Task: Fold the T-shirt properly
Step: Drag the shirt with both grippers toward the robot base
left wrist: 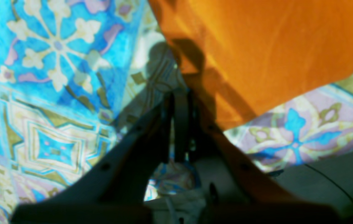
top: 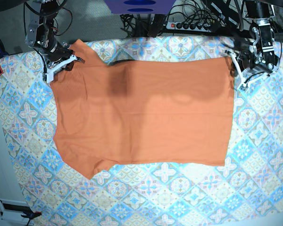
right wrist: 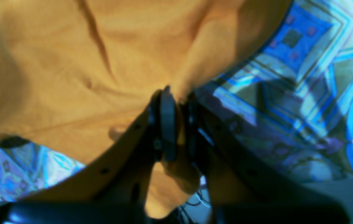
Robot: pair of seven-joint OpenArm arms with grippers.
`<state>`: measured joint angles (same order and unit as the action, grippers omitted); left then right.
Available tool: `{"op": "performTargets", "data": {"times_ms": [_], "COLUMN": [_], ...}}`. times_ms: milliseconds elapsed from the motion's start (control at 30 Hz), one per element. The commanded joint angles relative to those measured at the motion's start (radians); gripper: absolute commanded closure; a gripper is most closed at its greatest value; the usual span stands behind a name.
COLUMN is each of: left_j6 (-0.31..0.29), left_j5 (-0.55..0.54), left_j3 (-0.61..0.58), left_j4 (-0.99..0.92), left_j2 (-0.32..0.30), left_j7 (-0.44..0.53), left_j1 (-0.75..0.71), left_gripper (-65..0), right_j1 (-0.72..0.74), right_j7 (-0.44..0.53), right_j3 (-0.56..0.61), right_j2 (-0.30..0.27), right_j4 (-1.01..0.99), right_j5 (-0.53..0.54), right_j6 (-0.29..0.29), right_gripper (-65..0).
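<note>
The orange T-shirt (top: 146, 113) lies spread flat on the tile-patterned tablecloth (top: 155, 197), sleeves toward the base view's left and hem toward its right. My right gripper (top: 61, 63) is at the far sleeve; in the right wrist view it (right wrist: 178, 96) is shut, with a fold of the T-shirt (right wrist: 55, 62) pinched between its fingers. My left gripper (top: 238, 70) sits at the far hem corner. In the left wrist view it (left wrist: 181, 93) is shut at the edge of the T-shirt (left wrist: 272, 46), which runs into the fingertips.
A power strip (top: 198, 25) and a tangle of cables lie behind the table's far edge, beside a blue-purple object (top: 139, 5). A small white unit (top: 12, 207) stands on the floor at the near left. Tablecloth shows all around the shirt.
</note>
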<state>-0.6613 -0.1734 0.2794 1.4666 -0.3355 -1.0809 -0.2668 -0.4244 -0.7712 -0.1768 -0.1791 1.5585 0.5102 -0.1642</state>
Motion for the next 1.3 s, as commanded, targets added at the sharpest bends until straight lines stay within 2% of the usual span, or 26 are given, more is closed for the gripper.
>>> {"op": "performTargets", "data": {"times_ms": [0, 100, 167, 333, 500, 733, 867, 967, 1200, 1267], "left_j6": [-0.037, -0.037, -0.037, -0.037, -0.037, -0.037, -0.037, -0.037, -0.037, -0.037], "left_j5": [-0.074, -0.074, -0.074, -0.064, -0.062, -0.071, -0.071, -0.062, -0.064, -0.062], "left_j3": [-0.021, -0.019, 0.001, 0.122, 0.134, 0.229, 0.232, 0.225, 0.22, 0.176], "left_j4": [-0.014, 0.05, 0.113, 0.154, 0.153, 0.156, 0.158, 0.153, 0.158, 0.159], "left_j2": [0.036, 0.037, 0.039, 0.051, 0.045, 0.034, 0.032, 0.032, 0.034, 0.031], "left_j7": [0.017, 0.014, 0.012, 0.009, 0.009, 0.009, 0.009, 0.009, -0.04, -0.041], "left_j1": [-0.025, -0.055, -0.088, -0.114, -0.114, -0.114, -0.102, -0.078, -0.078, -0.084], "left_gripper": [0.0, 0.0, 0.0, 0.0, 0.0, 0.0, 0.0, 0.0, 0.0, 0.0], "right_j1": [-0.009, -0.011, -0.014, -0.015, -0.037, -0.093, -0.09, -0.086, -0.084, -0.084], "right_j7": [-0.026, -0.026, -0.031, -0.032, -0.029, -0.021, -0.023, -0.026, -0.031, -0.031], "right_j3": [0.0, 0.006, 0.006, 0.006, 0.006, -0.008, -0.019, -0.019, -0.017, -0.017], "right_j2": [0.006, 0.011, 0.02, 0.054, 0.057, 0.057, 0.06, 0.088, 0.091, 0.091], "right_j4": [0.02, 0.079, 0.125, 0.168, 0.175, 0.311, 0.316, 0.316, 0.31, 0.31], "right_j5": [-0.023, -0.078, -0.118, -0.177, -0.183, -0.195, -0.29, -0.347, -0.348, -0.348], "right_j6": [0.024, 0.105, 0.125, 0.127, 0.128, 0.131, 0.131, 0.131, 0.131, 0.131], "right_gripper": [0.0, 0.0, 0.0, 0.0, 0.0, 0.0, 0.0, 0.0, 0.0, 0.0]}}
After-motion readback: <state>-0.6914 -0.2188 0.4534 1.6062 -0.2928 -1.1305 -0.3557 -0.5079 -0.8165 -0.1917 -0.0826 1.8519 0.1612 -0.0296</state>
